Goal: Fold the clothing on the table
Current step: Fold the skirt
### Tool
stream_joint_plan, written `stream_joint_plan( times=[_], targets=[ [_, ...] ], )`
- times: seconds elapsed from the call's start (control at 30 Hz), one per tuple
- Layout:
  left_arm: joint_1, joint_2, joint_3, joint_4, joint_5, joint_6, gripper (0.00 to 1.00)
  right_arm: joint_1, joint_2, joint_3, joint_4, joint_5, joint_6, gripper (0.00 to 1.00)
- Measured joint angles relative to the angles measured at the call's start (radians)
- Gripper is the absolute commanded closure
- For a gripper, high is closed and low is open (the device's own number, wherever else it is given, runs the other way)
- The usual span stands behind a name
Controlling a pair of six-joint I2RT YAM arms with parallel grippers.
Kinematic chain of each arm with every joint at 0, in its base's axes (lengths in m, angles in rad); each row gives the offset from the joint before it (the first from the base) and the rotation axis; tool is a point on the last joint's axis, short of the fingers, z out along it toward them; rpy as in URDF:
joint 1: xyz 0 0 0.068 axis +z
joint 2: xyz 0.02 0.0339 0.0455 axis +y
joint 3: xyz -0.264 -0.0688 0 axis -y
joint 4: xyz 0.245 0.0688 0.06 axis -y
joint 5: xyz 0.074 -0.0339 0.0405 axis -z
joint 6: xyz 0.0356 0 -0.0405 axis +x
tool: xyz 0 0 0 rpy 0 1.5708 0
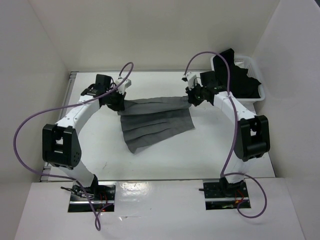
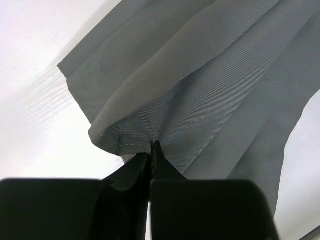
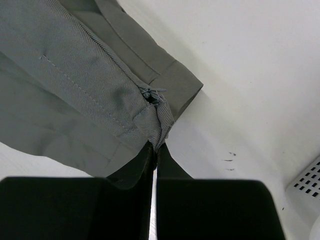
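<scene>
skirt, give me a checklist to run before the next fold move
1. Left gripper shut on one end of the skirt: ok.
2. Right gripper shut on the opposite end: ok.
3. Edge between them drawn straight: ok.
4. Rest of the skirt lying on the table: ok.
5. Skirt apart from the bin with the black garment: ok.
6. Both layers pinched: cannot tell.

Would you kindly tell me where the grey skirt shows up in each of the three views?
Top external: skirt at the picture's centre.
Left wrist: skirt fills the upper right.
Right wrist: skirt fills the upper left.
Shared landmark: the white table beneath it.
</scene>
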Motion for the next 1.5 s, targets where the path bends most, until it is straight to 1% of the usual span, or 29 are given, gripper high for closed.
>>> stream_joint_plan(
  times=[0.07,0.1,0.17,0.2,0.23,0.4,0.5,0.6,0.67,0.7,0.77,0.83,0.87,0.93,0.97,1.0,1.03,1.07,1.1,1.13,1.2,1.23,1.33,1.43,1.5],
  targets=[
    [0.0,-0.032,-0.032,0.006,0.013,0.011,0.95,0.002,-0.01,-0.028,0.0,-0.002,-0.018,1.0],
    [0.0,-0.048,-0.048,0.01,0.021,0.014,0.95,0.003,-0.015,-0.044,0.003,-0.003,-0.029,1.0],
    [0.0,-0.08,-0.081,0.01,0.039,0.03,0.89,0.005,-0.022,-0.073,0.003,-0.005,-0.048,1.0],
    [0.0,-0.093,-0.095,0.01,0.044,0.037,0.85,0.005,-0.026,-0.084,0.003,-0.005,-0.058,1.0],
    [0.0,-0.107,-0.109,0.006,0.044,0.042,0.74,0.005,-0.029,-0.097,0.005,0.003,-0.068,1.0],
    [0.003,-0.186,-0.167,-0.031,0.051,0.117,0.57,0.002,-0.074,-0.154,0.003,0.032,-0.146,1.0],
    [0.001,-0.253,-0.192,-0.068,0.056,0.169,0.55,0.002,-0.117,-0.175,-0.014,0.023,-0.214,1.0],
    [-0.002,-0.322,-0.215,-0.087,0.06,0.203,0.54,0.013,-0.185,-0.188,-0.07,-0.003,-0.294,1.0],
    [-0.003,-0.358,-0.228,-0.097,0.057,0.219,0.54,0.041,-0.244,-0.21,-0.108,-0.003,-0.34,0.97],
    [-0.003,-0.373,-0.233,-0.102,0.054,0.222,0.54,0.067,-0.278,-0.227,-0.124,0.0,-0.362,0.92],
    [-0.003,-0.393,-0.239,-0.104,0.046,0.225,0.53,0.137,-0.347,-0.272,-0.156,0.023,-0.394,0.87],
    [-0.003,-0.41,-0.251,-0.105,0.035,0.227,0.53,0.218,-0.41,-0.322,-0.19,0.048,-0.418,0.85],
    [-0.003,-0.421,-0.26,-0.105,0.03,0.225,0.53,0.262,-0.438,-0.349,-0.209,0.066,-0.426,0.82],
    [-0.003,-0.442,-0.273,-0.111,0.018,0.221,0.53,0.33,-0.483,-0.392,-0.253,0.094,-0.43,0.69],
    [-0.003,-0.452,-0.278,-0.111,0.013,0.219,0.53,0.356,-0.502,-0.41,-0.277,0.109,-0.43,0.56],
    [-0.003,-0.463,-0.283,-0.112,0.008,0.218,0.51,0.375,-0.517,-0.423,-0.3,0.123,-0.425,0.46],
    [-0.003,-0.475,-0.288,-0.11,0.002,0.216,0.51,0.403,-0.531,-0.433,-0.325,0.137,-0.423,0.31],
    [-0.003,-0.488,-0.293,-0.111,-0.002,0.214,0.49,0.423,-0.545,-0.44,-0.346,0.154,-0.419,0.24],
    [-0.003,-0.503,-0.298,-0.11,-0.004,0.214,0.48,0.438,-0.555,-0.444,-0.367,0.171,-0.414,0.11],
    [-0.003,-0.517,-0.304,-0.109,-0.005,0.213,0.48,0.45,-0.564,-0.445,-0.384,0.182,-0.407,0.07],
    [-0.003,-0.547,-0.313,-0.109,-0.01,0.211,0.47,0.463,-0.584,-0.445,-0.422,0.202,-0.409,0.06],
    [-0.003,-0.559,-0.316,-0.107,-0.014,0.21,0.47,0.465,-0.594,-0.445,-0.439,0.212,-0.407,0.02],
    [-0.003,-0.585,-0.325,-0.098,-0.02,0.201,0.44,0.465,-0.621,-0.445,-0.475,0.234,-0.398,0.01],
    [-0.003,-0.595,-0.332,-0.089,-0.026,0.181,0.42,0.465,-0.656,-0.445,-0.465,0.237,-0.383,0.01],
    [-0.002,-0.599,-0.343,-0.077,-0.027,0.162,0.36,0.465,-0.676,-0.445,-0.417,0.233,-0.351,0.01]
  ],
)
